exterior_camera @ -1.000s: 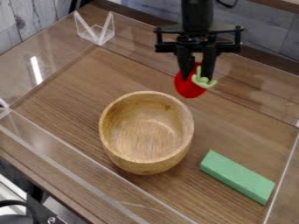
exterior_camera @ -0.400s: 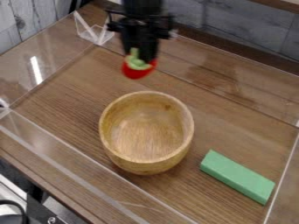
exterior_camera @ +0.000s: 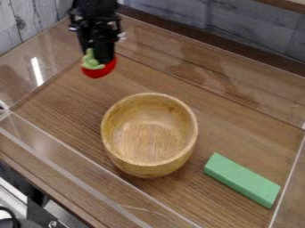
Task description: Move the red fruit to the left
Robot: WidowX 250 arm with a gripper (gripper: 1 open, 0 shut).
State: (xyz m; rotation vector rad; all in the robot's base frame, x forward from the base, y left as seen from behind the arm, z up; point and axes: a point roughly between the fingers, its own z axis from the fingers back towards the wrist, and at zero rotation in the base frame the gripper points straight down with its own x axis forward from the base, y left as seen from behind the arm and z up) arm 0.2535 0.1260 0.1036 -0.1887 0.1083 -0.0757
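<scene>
Camera view: the red fruit (exterior_camera: 96, 65) is gripped between the closed jaws of the gripper (exterior_camera: 98, 59), which points down. It is held above the wooden table (exterior_camera: 238, 98), behind and a little to the left of the wooden bowl (exterior_camera: 149, 134). For placing, a sideways move before the descent seems to be needed

The bowl (exterior_camera: 149, 134) stands near the middle of the table (exterior_camera: 238, 98). The block (exterior_camera: 242, 179) lies to its right and nearer the front, apart from it. The fruit (exterior_camera: 96, 65) hangs in the gripper (exterior_camera: 95, 59) behind and left of the bowl, above the tabletop.
</scene>
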